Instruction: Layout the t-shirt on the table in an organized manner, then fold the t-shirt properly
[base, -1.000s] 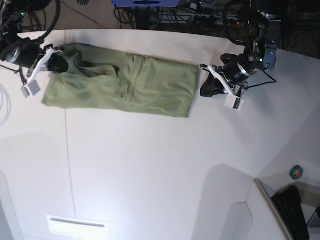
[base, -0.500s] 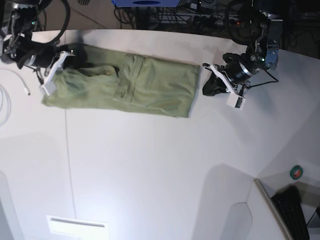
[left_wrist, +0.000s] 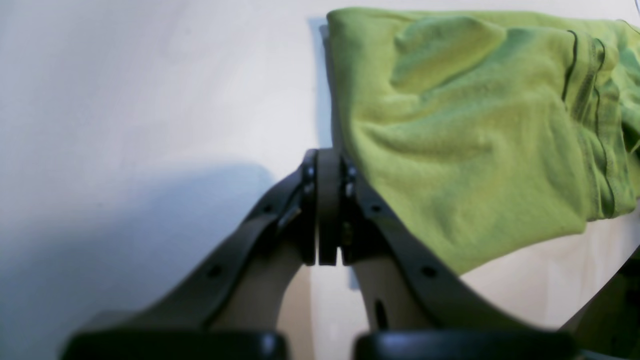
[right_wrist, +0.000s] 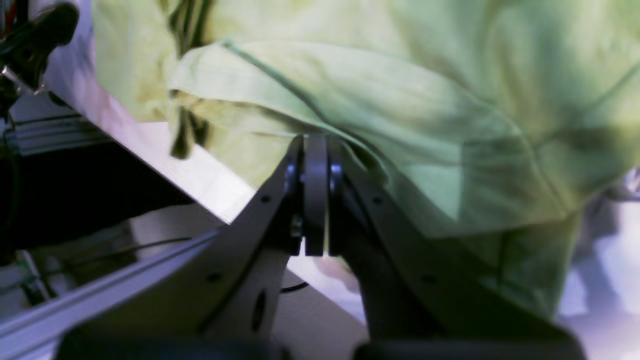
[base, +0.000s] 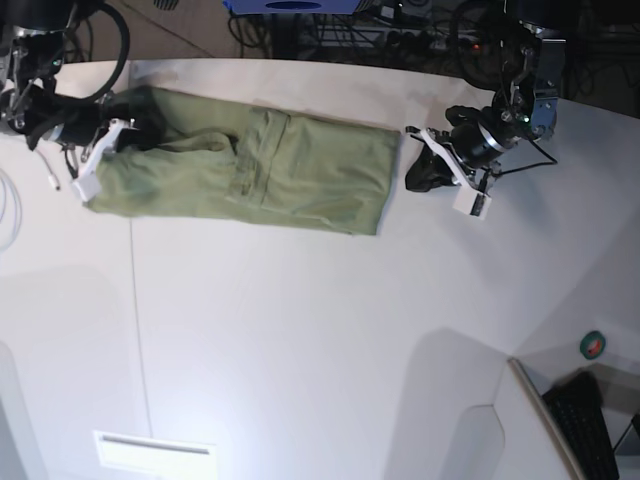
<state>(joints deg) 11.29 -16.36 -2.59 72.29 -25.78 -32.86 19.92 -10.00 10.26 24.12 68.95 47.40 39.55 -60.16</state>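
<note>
Both claws were pressed together: left gripper (base: 419, 172) empty just right of the t-shirt (base: 250, 170), right gripper (base: 122, 135) at its far-left end, on the table (base: 300, 330).

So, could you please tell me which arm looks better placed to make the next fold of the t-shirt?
Probably the right: its pincer sits at the t-shirt by the collar end. The left pincer is shut beside the hem on bare table.

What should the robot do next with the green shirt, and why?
Probably open the left claw and reach for the near hem of the t-shirt. Both claws are shut and holding nothing, and the shirt lies as a long strip on the table, not yet folded small.
</note>
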